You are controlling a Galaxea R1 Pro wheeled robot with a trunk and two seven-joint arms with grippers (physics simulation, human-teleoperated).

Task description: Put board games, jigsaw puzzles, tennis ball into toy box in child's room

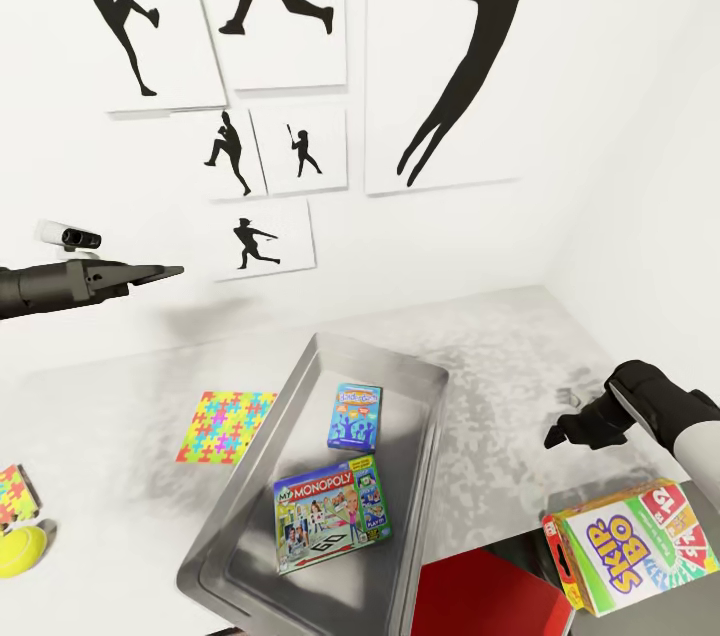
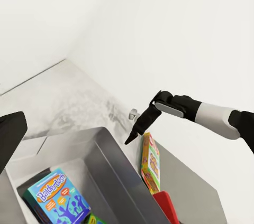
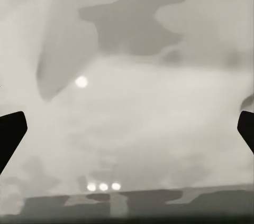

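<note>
**Tech:** White walls with black silhouette posters [image 1: 455, 46] back the table [image 1: 500, 356], which runs across your head view. Report tool state.

**Lead:** Your left gripper [image 1: 150, 273] hangs at 9 o'clock, well above the table, fingers spread wide open, holding nothing. Your right gripper [image 1: 575, 428] sits at 3 o'clock, low over bare tabletop. Its wrist view shows the fingertips [image 3: 11, 134] at opposite edges, spread wide, nothing between them.

**Tech:** Locate the task items.

**Lead:** The toy box [image 1: 300, 376], a grey metal tray, lies at centre. Two board games rest inside: the Monopoly box [image 1: 330, 514] toward 6 o'clock and the blue Balderdash box [image 1: 355, 416] just beyond it. The Skip-Bo box [image 1: 635, 544] lies outside, at 4 o'clock, on the lower dark surface beside a red item [image 1: 485, 596]. One jigsaw puzzle [image 1: 225, 426] lies flat at 8 o'clock, just beside the tray. A second puzzle [image 1: 12, 494] and the tennis ball [image 1: 20, 548] sit close together at the 8 o'clock edge of view.

**Tech:** Hazards?

**Lead:** Skip-Bo appears nearest your right gripper. It is a broad box; a top-down pinch may slide off or push it against the red item. The ball may roll off if you nudge it while reaching for the neighbouring puzzle. Carry items high enough to clear the tray wall.
</note>
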